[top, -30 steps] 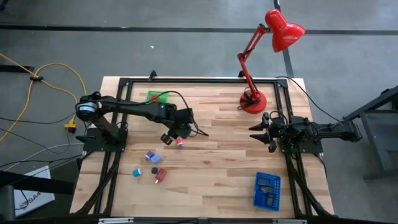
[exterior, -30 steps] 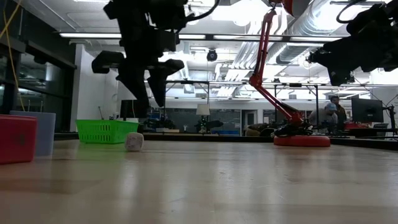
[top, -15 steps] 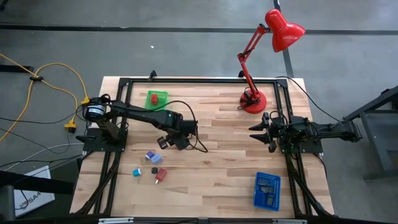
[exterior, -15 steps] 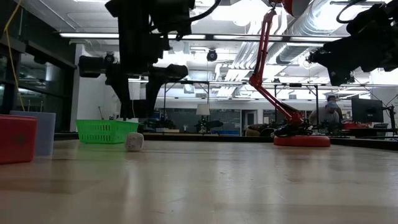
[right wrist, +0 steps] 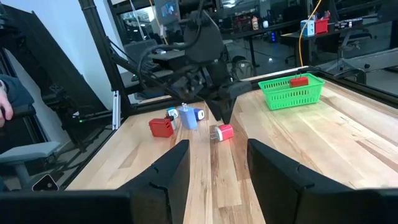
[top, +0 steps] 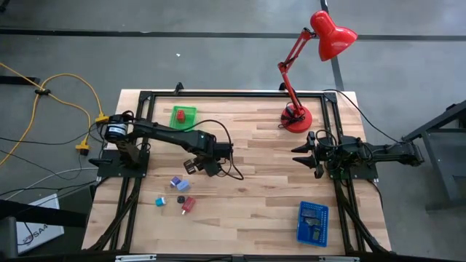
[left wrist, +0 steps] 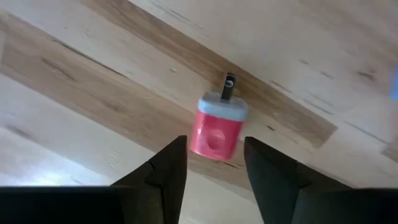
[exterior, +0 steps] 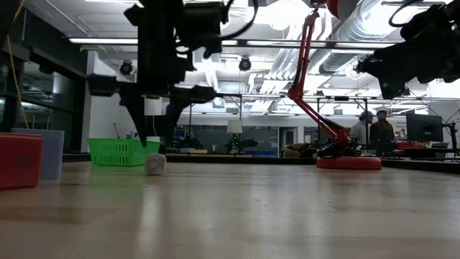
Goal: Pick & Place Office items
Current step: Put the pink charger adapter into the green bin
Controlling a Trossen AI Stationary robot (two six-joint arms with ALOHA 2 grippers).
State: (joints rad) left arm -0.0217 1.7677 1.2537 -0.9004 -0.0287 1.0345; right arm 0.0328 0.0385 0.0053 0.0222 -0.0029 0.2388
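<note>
The left gripper (left wrist: 211,163) has swung down over the small red plastic sharpener-like block (left wrist: 215,132) lying on the wooden table (top: 269,182), fingers spread, apparently aligned for grasping.

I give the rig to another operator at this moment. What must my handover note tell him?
Left pincer: open, hovering over the capped red piece, which lies on the table, not gripped.
Right pincer: open, empty, waiting at the table's right side.
Done: one red item in the green tray; dark items in the blue tray.
Left: the capped red piece, plus lilac piece, teal piece, black piece and red block, loose at front-left.
</note>
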